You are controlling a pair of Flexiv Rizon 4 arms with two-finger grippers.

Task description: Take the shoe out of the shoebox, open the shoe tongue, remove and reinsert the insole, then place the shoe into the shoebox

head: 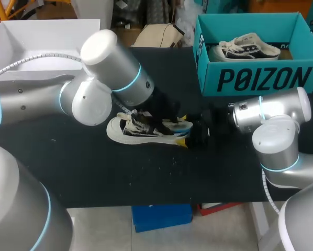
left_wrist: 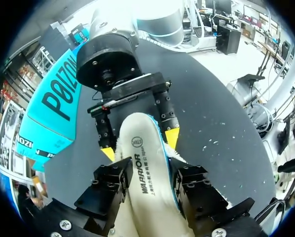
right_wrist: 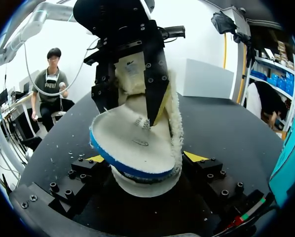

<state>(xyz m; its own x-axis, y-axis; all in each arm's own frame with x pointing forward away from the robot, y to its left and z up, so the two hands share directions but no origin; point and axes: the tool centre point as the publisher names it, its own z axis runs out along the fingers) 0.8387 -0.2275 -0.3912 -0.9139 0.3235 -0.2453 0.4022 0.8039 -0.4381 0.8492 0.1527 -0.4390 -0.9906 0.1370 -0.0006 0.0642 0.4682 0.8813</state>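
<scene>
A white low shoe (head: 138,132) with black trim lies on its sole mid-table, heel toward my right arm. My left gripper (head: 168,121) hangs over its opening, shut on the white, blue-edged insole (left_wrist: 141,168), which curves up out of the shoe (right_wrist: 143,183). In the right wrist view the insole (right_wrist: 132,140) bends upward between the left gripper's fingers (right_wrist: 155,84). My right gripper (right_wrist: 145,158) stands wide around the heel, a yellow tip against each side; it also shows as the right gripper (left_wrist: 140,145) ahead of my left one. The teal shoebox (head: 250,81) stands at the back right.
A second shoe (head: 245,47) lies inside the shoebox. A white open box (head: 41,36) sits at the back left. The black table (head: 93,172) runs bare toward its front edge.
</scene>
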